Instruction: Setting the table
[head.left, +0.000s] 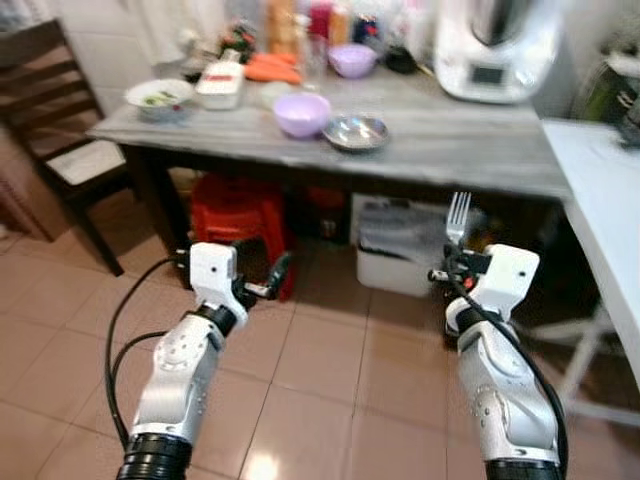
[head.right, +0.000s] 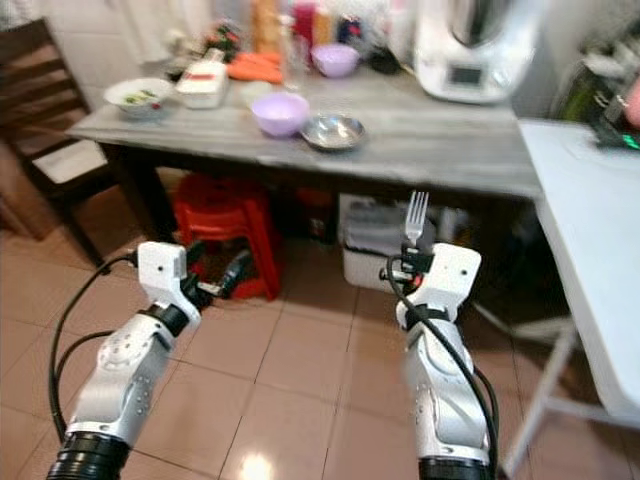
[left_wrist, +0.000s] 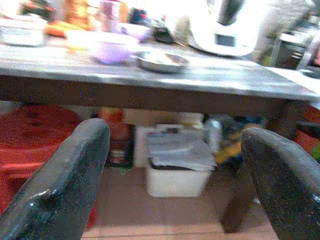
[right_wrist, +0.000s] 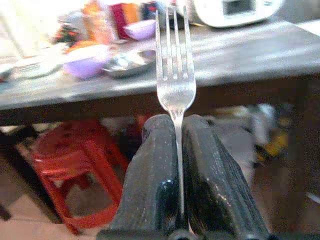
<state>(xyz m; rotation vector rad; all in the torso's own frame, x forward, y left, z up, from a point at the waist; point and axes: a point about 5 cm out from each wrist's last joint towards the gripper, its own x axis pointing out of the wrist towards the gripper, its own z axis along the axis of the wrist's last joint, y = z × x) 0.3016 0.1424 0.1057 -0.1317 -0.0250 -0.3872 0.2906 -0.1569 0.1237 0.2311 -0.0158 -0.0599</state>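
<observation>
Right gripper (right_wrist: 175, 165) clamped on fork (right_wrist: 173, 65), tines up, slim silver metal. Left gripper (left_wrist: 175, 165) fingers apart, nothing btwn them. Step looks like carrying: grey table (head.left: 450, 150) lies ahead & below gripper. Next prob. needs approaching, lowering arm, laying fork by purple bowl (head.left: 301, 113).

Silver fork (right_wrist: 174, 75), black pincer fingers (right_wrist: 152, 185), lilac bowl (head.left: 301, 113), red stool (head.left: 235, 215), grey-streaked table (head.left: 450, 140).
</observation>
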